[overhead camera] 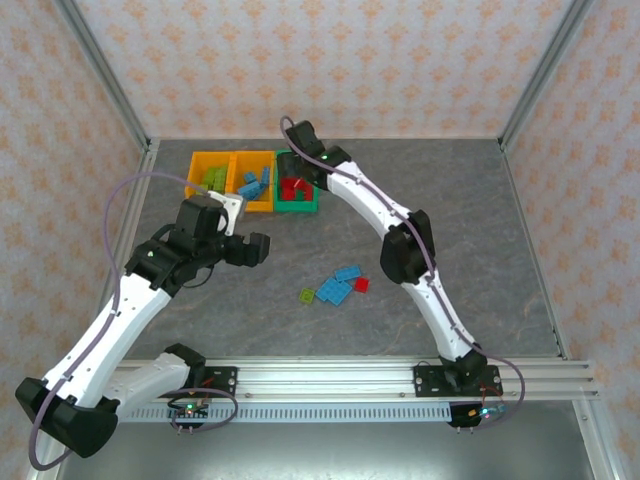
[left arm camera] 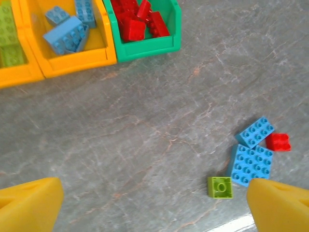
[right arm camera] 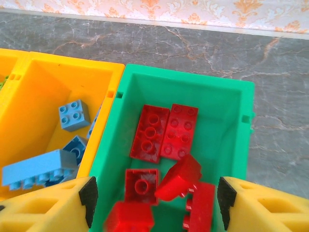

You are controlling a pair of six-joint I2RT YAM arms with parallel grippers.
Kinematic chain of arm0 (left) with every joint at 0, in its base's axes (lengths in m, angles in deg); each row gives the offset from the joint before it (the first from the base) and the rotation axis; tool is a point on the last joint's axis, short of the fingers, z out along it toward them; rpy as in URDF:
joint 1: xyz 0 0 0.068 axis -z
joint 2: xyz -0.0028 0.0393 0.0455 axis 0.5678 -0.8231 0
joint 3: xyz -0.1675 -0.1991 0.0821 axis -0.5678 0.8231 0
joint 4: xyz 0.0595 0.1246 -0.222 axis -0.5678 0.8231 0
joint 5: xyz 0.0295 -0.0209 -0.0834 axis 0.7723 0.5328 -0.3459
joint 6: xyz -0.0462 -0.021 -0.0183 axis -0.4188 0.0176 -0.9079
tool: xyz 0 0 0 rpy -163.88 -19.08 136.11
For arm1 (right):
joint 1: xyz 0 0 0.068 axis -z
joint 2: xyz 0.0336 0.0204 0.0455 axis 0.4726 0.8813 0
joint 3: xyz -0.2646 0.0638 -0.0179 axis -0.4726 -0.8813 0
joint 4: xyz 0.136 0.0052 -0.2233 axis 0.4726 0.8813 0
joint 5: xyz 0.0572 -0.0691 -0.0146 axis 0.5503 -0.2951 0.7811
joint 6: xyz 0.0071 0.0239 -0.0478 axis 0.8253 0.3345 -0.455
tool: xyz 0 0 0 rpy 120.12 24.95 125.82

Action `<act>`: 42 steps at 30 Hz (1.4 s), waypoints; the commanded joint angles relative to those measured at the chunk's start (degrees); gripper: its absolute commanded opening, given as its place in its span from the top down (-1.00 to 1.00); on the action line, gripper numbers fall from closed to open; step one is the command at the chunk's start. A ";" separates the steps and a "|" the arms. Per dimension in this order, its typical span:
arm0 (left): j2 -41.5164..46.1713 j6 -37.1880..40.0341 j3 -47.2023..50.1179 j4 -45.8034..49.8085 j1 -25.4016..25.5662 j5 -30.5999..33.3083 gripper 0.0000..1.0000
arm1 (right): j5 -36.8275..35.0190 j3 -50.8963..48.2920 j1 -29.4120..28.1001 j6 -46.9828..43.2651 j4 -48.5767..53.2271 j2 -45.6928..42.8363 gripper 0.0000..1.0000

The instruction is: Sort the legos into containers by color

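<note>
The right claw (right arm camera: 155, 198) hangs open over the green bin (right arm camera: 244, 104), straddling the red legos (right arm camera: 164, 131) heaped inside and gripping none. The left claw (left arm camera: 154, 205) is spread wide and empty above the table (left arm camera: 145, 121). A lime green lego (left arm camera: 220, 187), two light blue legos (left arm camera: 250, 164) and one red lego (left arm camera: 278, 142) lie loose near one of its tips.

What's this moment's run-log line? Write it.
right gripper open over green bin | red legos inside | left gripper open, empty | loose on table: big blue lego, small blue lego, red lego, green lego
</note>
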 commanded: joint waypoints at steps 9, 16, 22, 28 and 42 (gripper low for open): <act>-7.83 -10.53 4.19 -6.01 14.13 -0.15 -0.89 | 9.26 -48.69 0.14 4.36 -2.45 -47.27 -0.43; -22.69 -13.52 3.98 -7.13 27.35 6.85 -0.80 | 8.22 -71.23 0.13 10.71 -2.52 -70.87 -0.58; -32.71 -13.96 4.37 -9.74 29.40 6.57 -0.61 | 2.54 -76.03 0.16 12.68 2.60 -78.51 -0.63; -38.56 -12.40 2.68 -10.35 29.40 9.10 -0.35 | 2.19 -75.99 0.16 12.95 2.49 -78.35 -0.64; -44.63 -11.25 0.07 -11.66 29.40 13.62 0.48 | 3.82 -75.70 0.16 13.46 3.24 -76.98 -0.65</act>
